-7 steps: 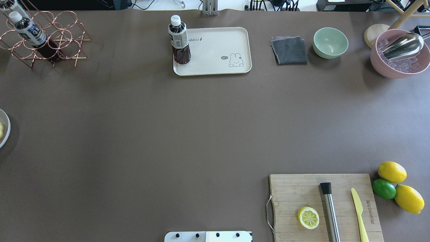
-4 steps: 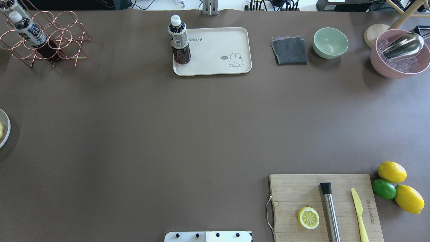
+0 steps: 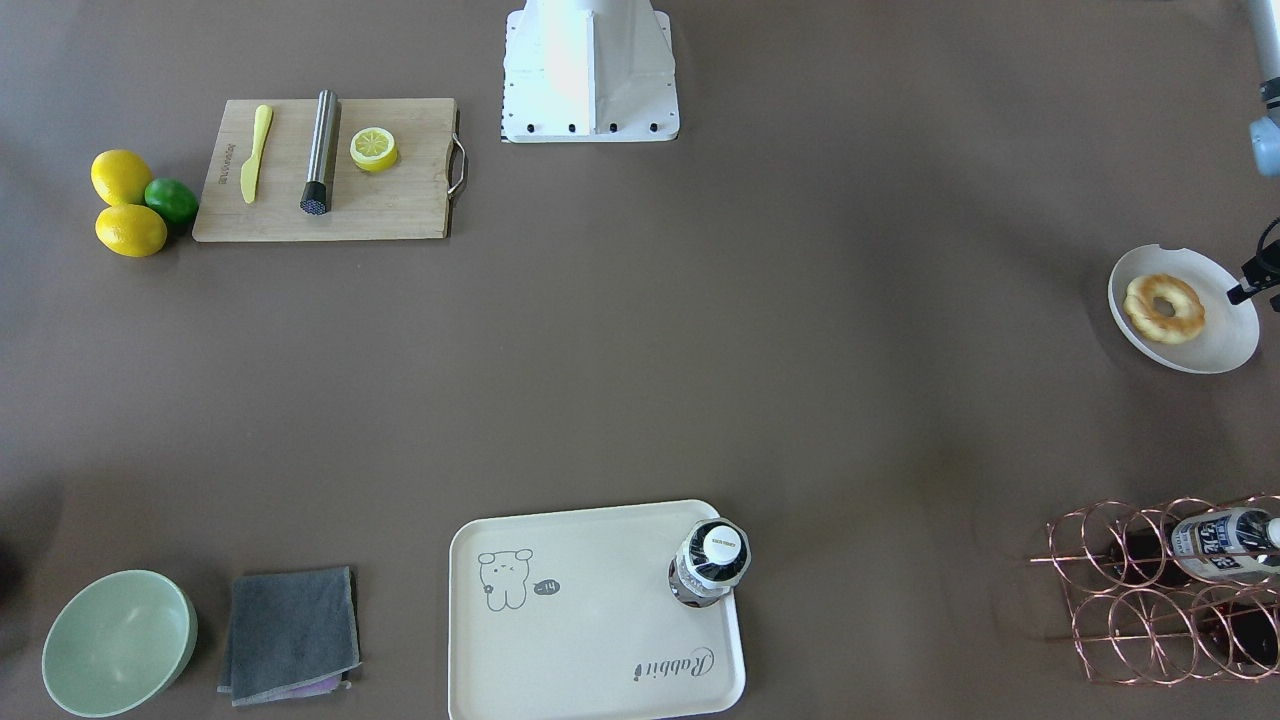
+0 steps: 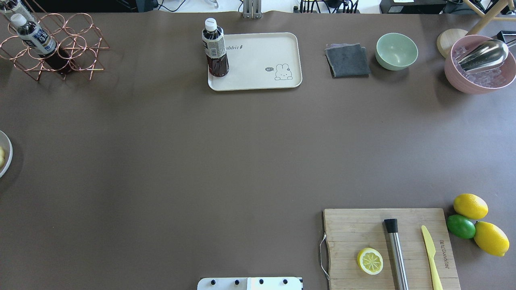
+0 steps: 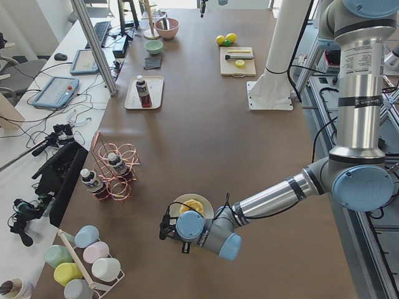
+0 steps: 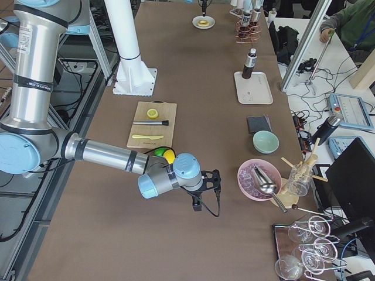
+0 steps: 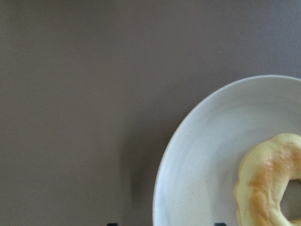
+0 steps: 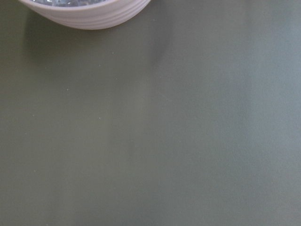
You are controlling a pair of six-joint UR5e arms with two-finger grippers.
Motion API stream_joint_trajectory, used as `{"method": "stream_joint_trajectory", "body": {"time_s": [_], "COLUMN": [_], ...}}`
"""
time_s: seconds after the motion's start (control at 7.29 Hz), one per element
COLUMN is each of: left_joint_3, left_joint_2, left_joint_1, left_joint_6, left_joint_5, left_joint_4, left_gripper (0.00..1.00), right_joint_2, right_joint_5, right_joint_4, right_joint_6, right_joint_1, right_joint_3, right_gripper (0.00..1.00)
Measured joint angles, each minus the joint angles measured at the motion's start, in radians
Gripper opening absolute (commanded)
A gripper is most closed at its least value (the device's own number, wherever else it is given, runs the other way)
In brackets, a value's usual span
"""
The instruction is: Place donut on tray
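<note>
The golden donut (image 3: 1164, 308) lies on a round white notched plate (image 3: 1215, 345) at the table's end on my left; it also shows in the left wrist view (image 7: 265, 188) and the exterior left view (image 5: 192, 206). The cream tray (image 3: 590, 620) (image 4: 262, 60) sits at the far middle of the table, with a dark bottle (image 4: 215, 48) standing on one corner. My left gripper (image 7: 165, 224) hovers over the plate's edge beside the donut, its two tips far apart and empty; it also shows at the front view's edge (image 3: 1250, 285). My right gripper (image 6: 196, 202) is wide open and empty, near the pink bowl.
A copper wire rack (image 4: 56, 48) with bottles stands at the far left. A cutting board (image 4: 350, 225) holds a lemon half (image 4: 370, 261), muddler and knife, with lemons and a lime (image 4: 460, 226) beside it. Grey cloth (image 4: 347, 60), green bowl (image 4: 396, 51), pink ice bowl (image 4: 479, 82).
</note>
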Motion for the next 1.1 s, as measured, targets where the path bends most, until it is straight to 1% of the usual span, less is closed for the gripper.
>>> {"method": "stream_joint_trajectory", "body": {"time_s": [0.27,0.41,0.55,0.69,0.82,1.1], "left_joint_3": [0.038,0.051,0.058,0.061,0.062,0.061], "left_joint_2": [-0.041,-0.052,-0.055,-0.056,-0.057,-0.056], "left_joint_1": [0.018,0.029,0.037,0.04,0.042,0.043], "left_joint_6": [-0.015,-0.016,-0.016,-0.016,-0.017,-0.016], "left_joint_5": [0.008,0.015,0.02,0.021,0.02,0.014], "left_joint_4": [-0.001,-0.002,-0.006,-0.01,-0.012,-0.014], "left_gripper": [0.66,0.59,0.49,0.27,0.0,0.0], "right_joint_2": [0.0,0.0,-0.001,-0.002,-0.004,-0.006], "right_joint_5": [-0.006,-0.009,-0.011,-0.011,-0.011,-0.012], "right_joint_4": [0.0,0.0,0.0,0.0,0.001,0.001], "right_joint_6": [0.0,0.0,0.0,0.0,0.0,0.0], "right_joint_1": [0.0,0.0,0.0,0.0,0.0,0.0], "right_joint_3": [0.0,-0.001,-0.001,-0.001,-0.001,0.0], "right_gripper": [0.99,0.99,0.99,0.99,0.99,0.99]}}
